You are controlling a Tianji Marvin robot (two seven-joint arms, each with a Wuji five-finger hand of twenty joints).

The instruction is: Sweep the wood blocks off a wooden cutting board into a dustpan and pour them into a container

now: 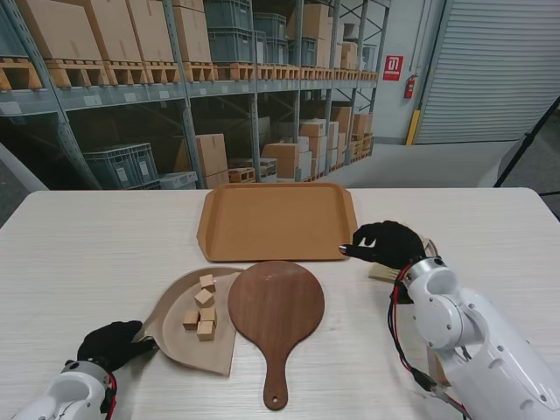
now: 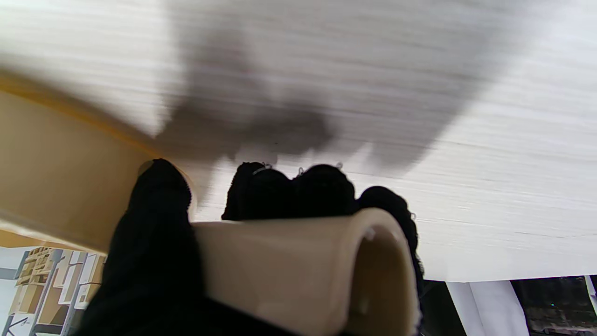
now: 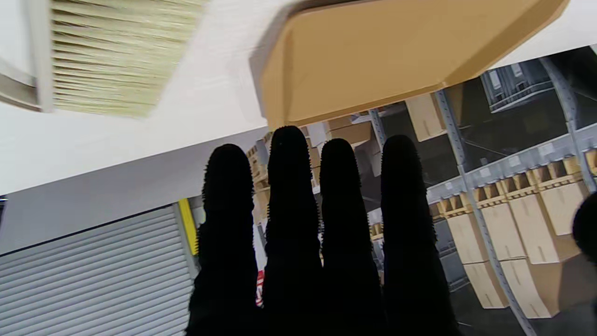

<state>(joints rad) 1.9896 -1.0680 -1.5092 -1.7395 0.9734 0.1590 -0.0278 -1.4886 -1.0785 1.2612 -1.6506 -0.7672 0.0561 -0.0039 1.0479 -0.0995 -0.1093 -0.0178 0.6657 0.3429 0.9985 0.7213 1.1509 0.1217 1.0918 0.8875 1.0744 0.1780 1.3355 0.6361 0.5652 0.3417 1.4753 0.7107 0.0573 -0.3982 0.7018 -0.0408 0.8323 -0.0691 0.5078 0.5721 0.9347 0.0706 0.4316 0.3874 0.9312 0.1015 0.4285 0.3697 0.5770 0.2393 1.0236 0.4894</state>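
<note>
Warehouse shelving stacked with cartons fills the background, and nearer lies a pale table (image 1: 105, 245) carrying everything the task needs. By the look of it the sweeping is finished: the board (image 1: 276, 315) shows bare wood with no blocks left on it, and the blocks (image 1: 202, 313) sit in a small cluster inside the dustpan (image 1: 188, 337), which lies on the table with its edge against the board. The left hand (image 1: 112, 343) is clamped on the dustpan's handle (image 2: 298, 261); its wrist view shows the fingers (image 2: 289, 191) curled round the cream tube and the thumb pressed on the other side, so the blocks are just ahead of that hand. The right hand (image 1: 388, 244) holds nothing, its fingers (image 3: 291, 224) stretched straight and close side by side in its wrist view, hovering at the tray's near right corner. The brush (image 3: 112, 56) lies flat on the table beside that hand, mostly hidden behind it from the stand's view. The tray (image 1: 276, 220), beyond the board from both hands, appears empty. What I judge is left is the pouring: lift the dustpan level so no block rolls out, carry it over the board to the tray, and tip it there. The brush seems to have no further part.
</note>
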